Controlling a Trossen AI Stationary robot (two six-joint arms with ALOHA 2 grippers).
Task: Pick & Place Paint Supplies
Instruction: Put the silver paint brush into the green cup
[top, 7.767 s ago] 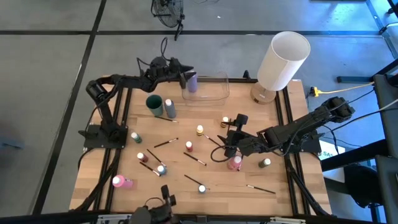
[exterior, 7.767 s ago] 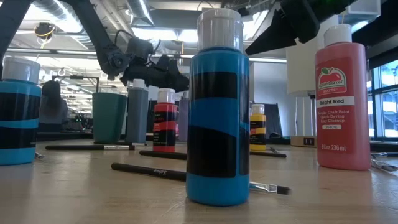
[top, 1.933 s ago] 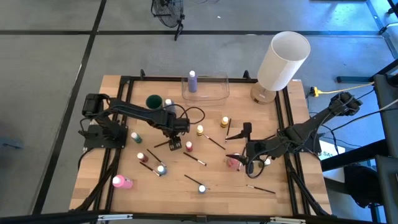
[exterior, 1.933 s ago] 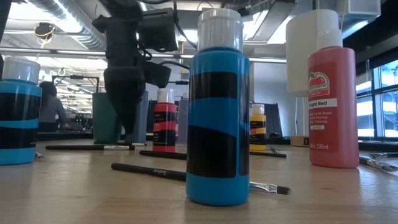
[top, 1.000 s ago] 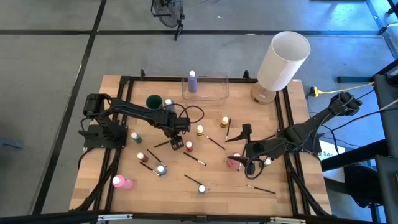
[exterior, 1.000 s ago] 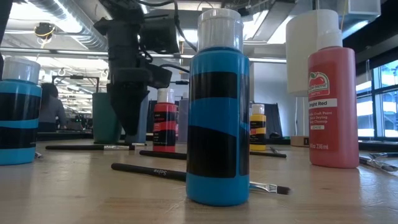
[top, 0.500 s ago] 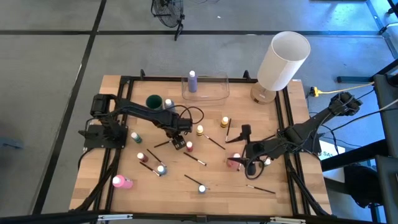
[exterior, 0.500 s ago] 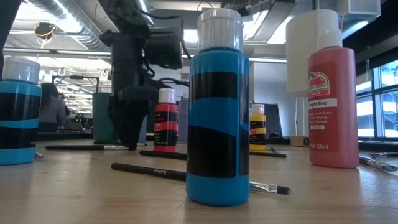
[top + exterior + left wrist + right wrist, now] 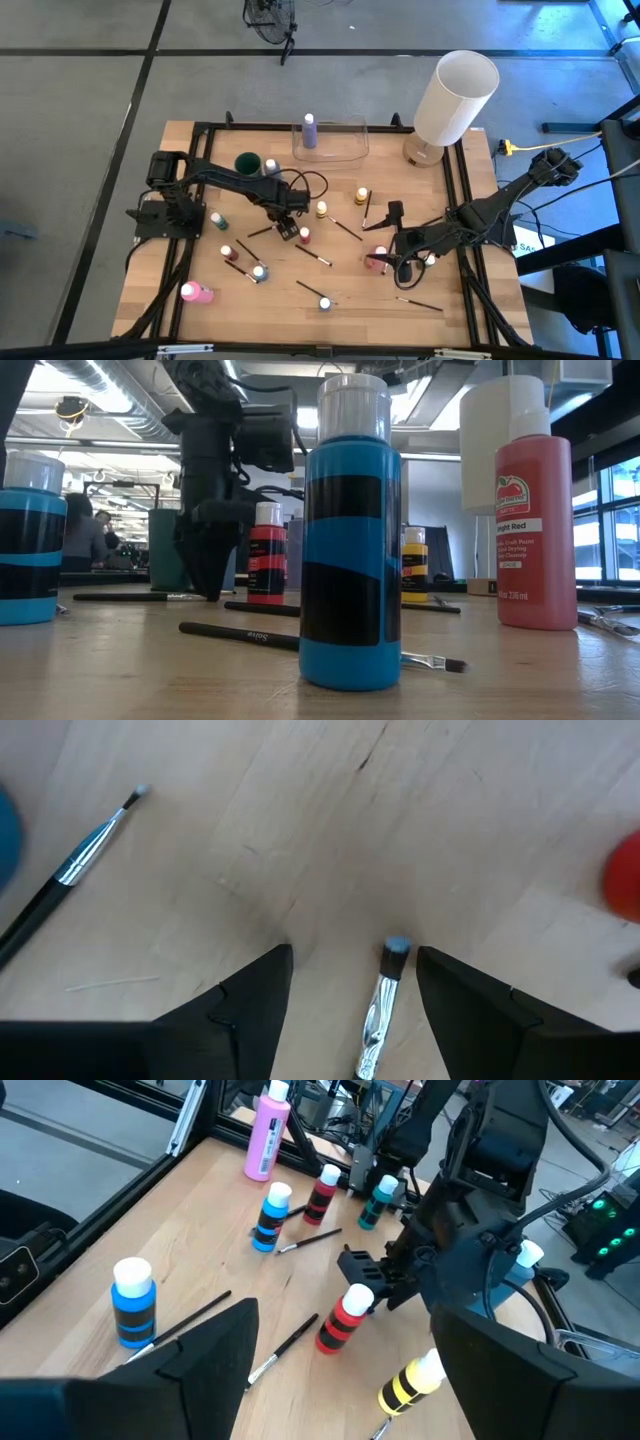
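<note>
Left gripper (image 9: pixel 352 1005) over thin paintbrush (image 9: pixel 380 1010)
2 dark wedge fingers apart, straddling its silver ferrule on grainy wood; arm reaches down steeply. Right gripper (image 9: pixel 378 258) open, high.

Top of the high view, centre: the container (image 9: pixel 330 140) sits at the worktop's (image 9: pixel 180 260) back edge with one bottle (image 9: pixel 309 130) standing inside it. Right of it, upper right, the cylinder (image 9: pixel 455 97). Left of the container, a cup (image 9: pixel 247 163). Middle of the frame, the left tool (image 9: pixel 284 230) is down over a brush (image 9: pixel 266 230), fingers either side of its tip, and a bottle (image 9: pixel 303 236) stands just right of it. Right of centre, the right tool (image 9: pixel 377 258) hovers high above the table, well apart from the left one. Lower left corner, a bottle (image 9: pixel 195 292) stands upright. Another brush (image 9: pixel 418 303) lies lower right.
</note>
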